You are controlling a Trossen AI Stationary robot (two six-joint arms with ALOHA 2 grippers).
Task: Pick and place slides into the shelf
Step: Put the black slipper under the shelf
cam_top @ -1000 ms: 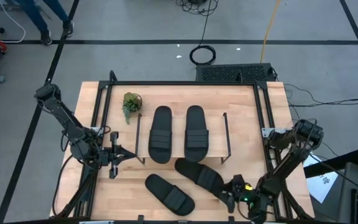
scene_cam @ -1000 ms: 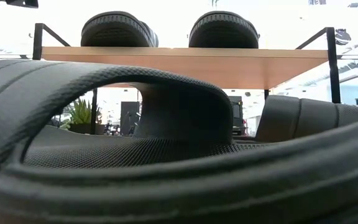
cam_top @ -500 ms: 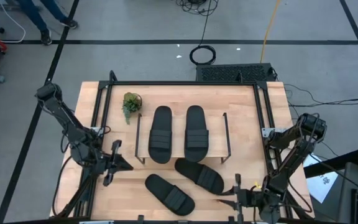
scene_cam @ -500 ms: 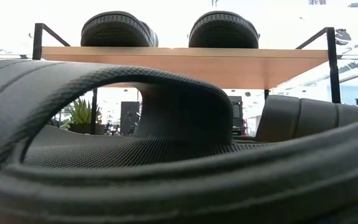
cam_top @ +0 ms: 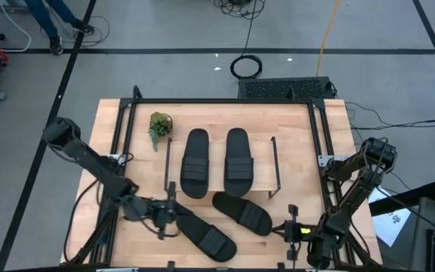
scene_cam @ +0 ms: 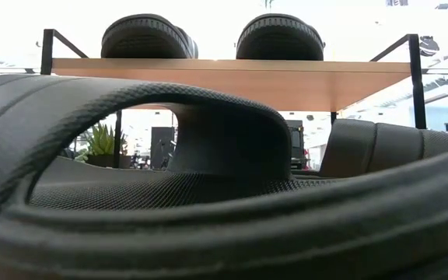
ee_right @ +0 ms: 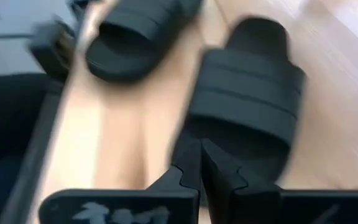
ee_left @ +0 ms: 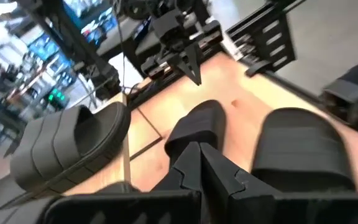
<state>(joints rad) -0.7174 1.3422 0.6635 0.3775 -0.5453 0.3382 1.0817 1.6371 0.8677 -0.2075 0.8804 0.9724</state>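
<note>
**Two slides shelved, two awaiting pickup**

While two matching black ribbed-strap slide sandals [cam_top: 212, 164] lie side by side on the low light-wood shelf with black wire side frames [cam_top: 266, 162], two more slides [cam_top: 226, 223] lie on the wooden tabletop [cam_top: 300, 143] just in front of the shelf. Left hand [cam_top: 169, 215], fingers closed and empty, hovers above the heel of the slide nearer that arm. Right hand [cam_top: 291, 231], likewise closed and empty, sits beside the other. Judged next: open, then grasp a slide.

No text, label, brand, number or sign can be read in any of these views. The blurred pale marks on the dark gripper body [ee_right: 114, 208] in the right wrist view cannot be made out.
</note>
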